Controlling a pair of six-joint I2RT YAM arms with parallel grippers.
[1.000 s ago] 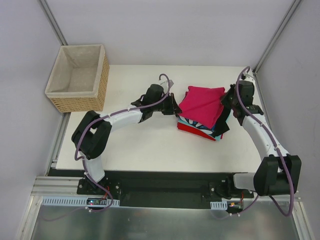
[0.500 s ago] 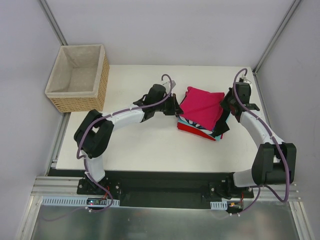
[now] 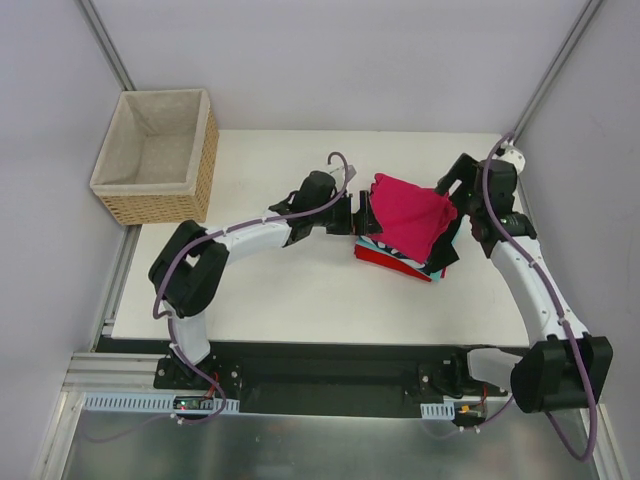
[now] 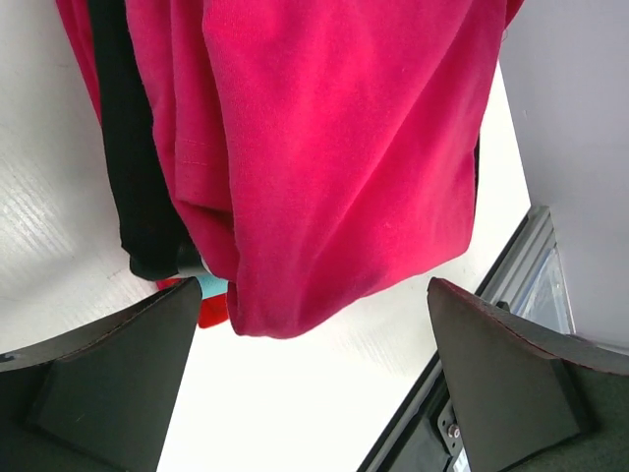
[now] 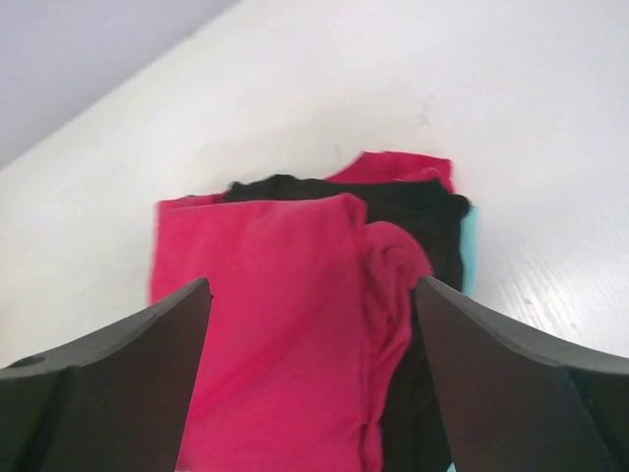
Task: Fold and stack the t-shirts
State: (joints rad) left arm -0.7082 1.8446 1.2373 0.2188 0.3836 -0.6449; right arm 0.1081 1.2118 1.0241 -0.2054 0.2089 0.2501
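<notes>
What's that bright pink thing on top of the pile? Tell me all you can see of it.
It is a plain magenta-pink t-shirt, soft knit cloth, folded into a loose, rumpled bundle with a stitched hem showing. It lies askew on top of the stack of folded shirts, directly over a black shirt. The left pincer and right pincer stand open at its two sides, neither clamping it.

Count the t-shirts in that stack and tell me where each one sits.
4. The magenta shirt lies on top. The black shirt is under it, showing at the right edge. The blue shirt is below that, and the red shirt is at the bottom. More may be hidden underneath.
</notes>
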